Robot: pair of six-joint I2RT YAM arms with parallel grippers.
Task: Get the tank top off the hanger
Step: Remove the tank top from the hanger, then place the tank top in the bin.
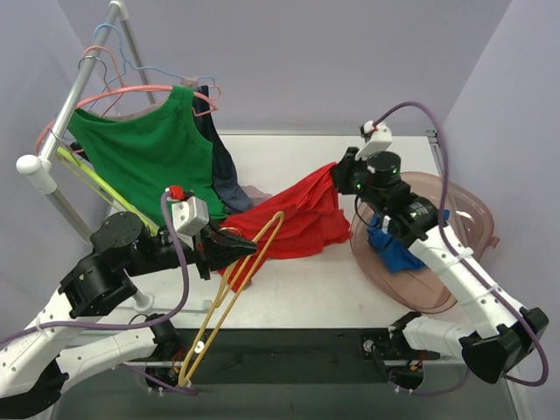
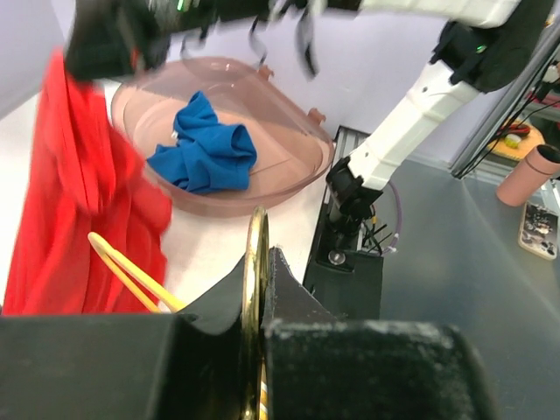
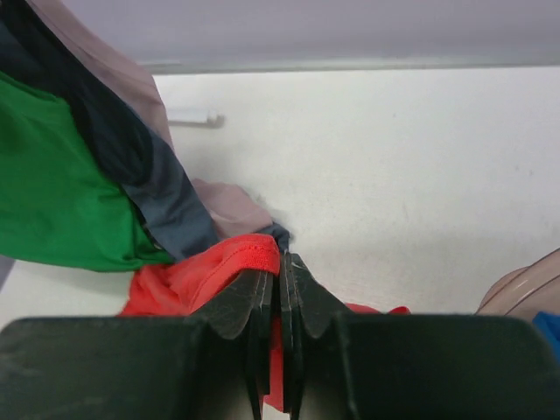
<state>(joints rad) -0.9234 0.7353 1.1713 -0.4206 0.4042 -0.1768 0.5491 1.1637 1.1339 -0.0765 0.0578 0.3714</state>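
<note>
On the white table (image 1: 350, 166), the metal clothes rack (image 1: 79, 87) stands at the left with a green tank top (image 1: 149, 157) and darker garments hanging from it. The translucent pink tub (image 1: 437, 289) sits at the right with a crumpled blue cloth (image 1: 398, 249) inside.

Between them the red tank top (image 1: 302, 219) is stretched across the table's middle. The thin yellow hanger (image 1: 232, 289) is clear of it, in front of the cloth, so I judge the removal finished.

The right gripper (image 1: 341, 175) has its jaws pressed together on the top's hemmed edge. The left gripper (image 1: 236, 248) is clamped on the hanger's narrow rim.

Several things could go wrong:
- **Hem slip:** the right pinch takes only a sliver of hem, so a hard pull could let the fabric slide free.
- **Hanger twist:** the hanger is slim and smooth, and it may twist or slip in the left jaws if it bumps the rack.
- **Snag on the rack:** the red cloth lies touching the dark hanging garments, so drawing it away could drag them along.
</note>
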